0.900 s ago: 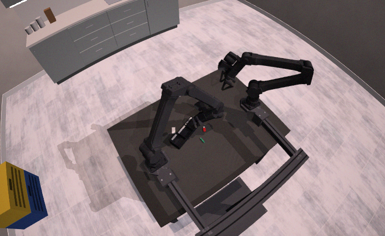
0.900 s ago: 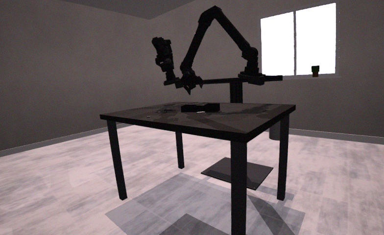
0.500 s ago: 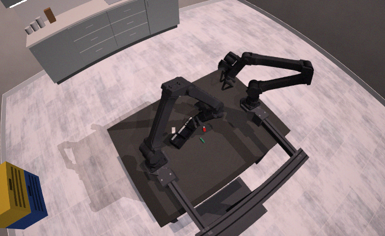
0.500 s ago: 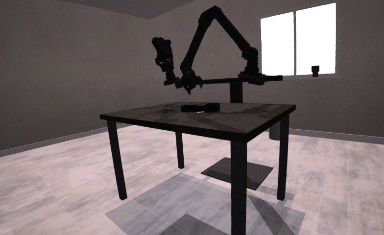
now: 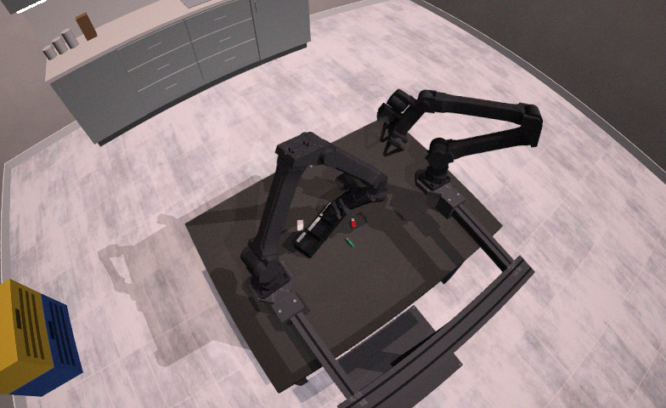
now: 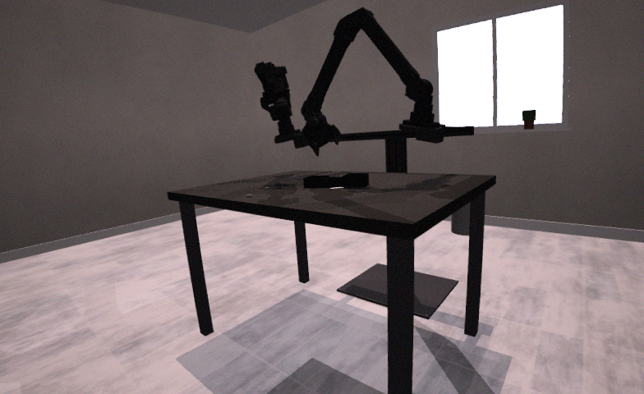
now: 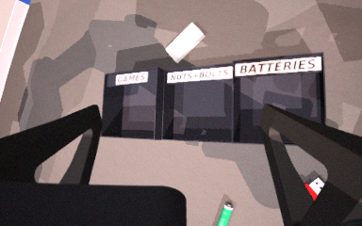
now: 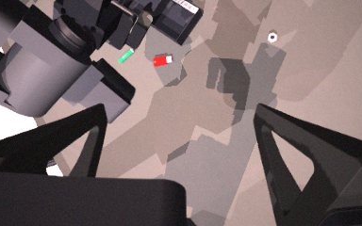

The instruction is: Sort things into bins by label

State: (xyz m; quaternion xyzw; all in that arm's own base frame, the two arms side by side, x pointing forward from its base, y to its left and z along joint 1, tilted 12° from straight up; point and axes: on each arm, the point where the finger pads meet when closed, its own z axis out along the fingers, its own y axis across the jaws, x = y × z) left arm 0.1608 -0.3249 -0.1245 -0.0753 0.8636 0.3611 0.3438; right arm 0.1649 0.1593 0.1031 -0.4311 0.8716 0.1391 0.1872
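Note:
Three dark bins stand in a row, labelled GAMES (image 7: 131, 105), NUTS+BOLTS (image 7: 199, 105) and BATTERIES (image 7: 279, 101); the row also shows in the top view (image 5: 318, 231) and the exterior view (image 6: 335, 180). I see nothing inside them. A white card (image 7: 185, 41) (image 5: 300, 224) lies behind the bins. A green battery (image 7: 224, 214) (image 5: 349, 241) (image 8: 126, 56) and a red-and-white stick (image 7: 315, 186) (image 5: 353, 222) (image 8: 162, 60) lie in front of the bins. A small nut (image 8: 272, 36) lies apart. My left gripper (image 7: 181, 113) (image 5: 339, 206) hangs open above the table before the bins. My right gripper (image 8: 180, 112) (image 5: 391, 147) is open, high over the far corner.
Both arm bases sit on a rail frame (image 5: 498, 283) at one side of the dark table. The left arm's wrist and links (image 8: 51, 61) fill the upper left of the right wrist view. The table edge (image 7: 1, 75) runs along the left of the left wrist view.

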